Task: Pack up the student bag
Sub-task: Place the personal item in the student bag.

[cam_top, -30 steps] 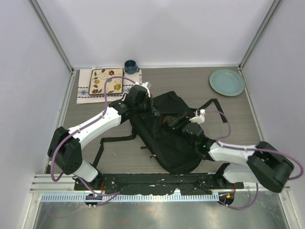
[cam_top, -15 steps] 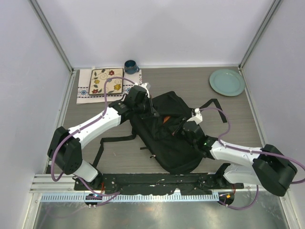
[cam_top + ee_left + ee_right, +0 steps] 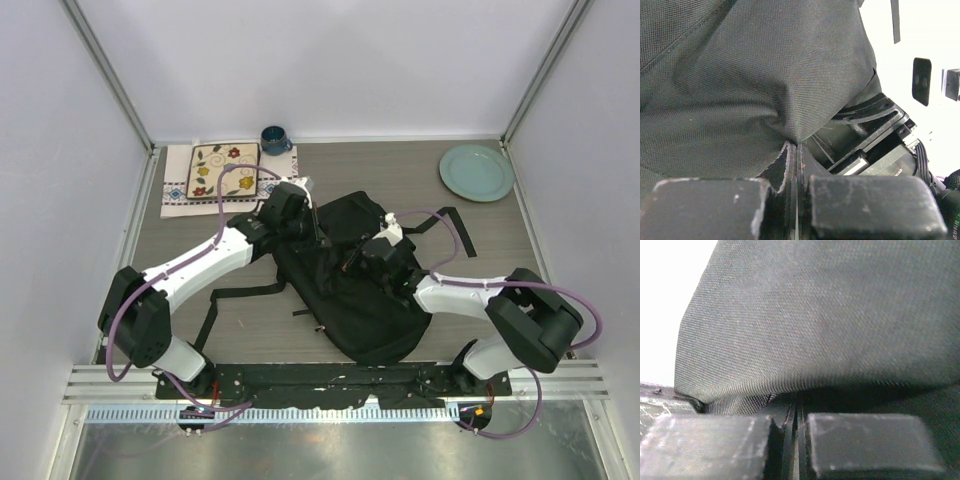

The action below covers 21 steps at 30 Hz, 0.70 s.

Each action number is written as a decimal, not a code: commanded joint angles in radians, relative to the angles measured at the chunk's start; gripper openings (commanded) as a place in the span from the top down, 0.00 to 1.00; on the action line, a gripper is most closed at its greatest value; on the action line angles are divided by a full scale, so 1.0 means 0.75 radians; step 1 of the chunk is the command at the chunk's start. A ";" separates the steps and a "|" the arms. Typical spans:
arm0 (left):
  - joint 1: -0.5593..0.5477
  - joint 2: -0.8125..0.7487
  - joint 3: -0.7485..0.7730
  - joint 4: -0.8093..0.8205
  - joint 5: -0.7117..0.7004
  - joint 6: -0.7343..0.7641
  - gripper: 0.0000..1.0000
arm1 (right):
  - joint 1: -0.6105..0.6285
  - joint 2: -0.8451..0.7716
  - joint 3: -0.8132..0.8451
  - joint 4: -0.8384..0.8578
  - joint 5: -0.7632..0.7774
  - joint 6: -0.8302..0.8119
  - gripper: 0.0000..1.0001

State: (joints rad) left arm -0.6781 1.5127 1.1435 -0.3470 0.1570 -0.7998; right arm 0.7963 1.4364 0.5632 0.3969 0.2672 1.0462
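Student bag (image 3: 350, 300) lies flat at centre of the grey table (image 3: 400, 175), between the two arms, long axis running from upper centre to lower centre of the frame. One black strap (image 3: 240, 293) trails off toward the lower left; another loops out at the bag's upper right. Left gripper (image 3: 318, 232) sits at the upper left edge of the student bag; in the left wrist view its jaws are pressed together with a pinched fold of black fabric (image 3: 765, 75) drawn into the seam between them. Right gripper (image 3: 352, 262) is at the middle of the bag's upper part; the right wrist view shows only a thin slit between the jaws, with a fabric edge running down into it and the cloth (image 3: 830, 315) draped above. Upper left of the frame: patterned cloth (image 3: 180, 185) bearing a floral square (image 3: 225, 168), blue mug (image 3: 274, 139) just beside its far corner. Upper right: pale green plate (image 3: 476, 172), well apart from the bag.
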 commanded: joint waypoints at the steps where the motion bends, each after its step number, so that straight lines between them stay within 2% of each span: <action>1: 0.014 -0.066 -0.007 0.045 -0.007 0.023 1.00 | -0.012 0.058 0.083 0.060 0.026 -0.063 0.95; 6: 0.014 -0.056 -0.027 0.041 -0.015 0.025 1.00 | -0.025 -0.052 0.039 0.007 0.049 -0.076 0.94; 17: 0.016 0.045 -0.064 0.066 0.054 0.029 1.00 | -0.025 -0.727 -0.135 -0.668 0.421 -0.155 0.81; 20: 0.014 0.098 -0.056 0.023 0.069 0.056 0.91 | -0.027 -0.872 -0.146 -0.738 0.472 -0.198 0.76; 21: 0.010 0.108 -0.052 0.009 0.065 0.060 0.92 | -0.031 -0.888 -0.142 -0.750 0.478 -0.215 0.75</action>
State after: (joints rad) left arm -0.6720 1.5528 1.1069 -0.3244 0.1802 -0.7937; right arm 0.7815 0.8360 0.4599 -0.0444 0.5091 0.9459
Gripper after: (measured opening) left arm 0.077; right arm 0.226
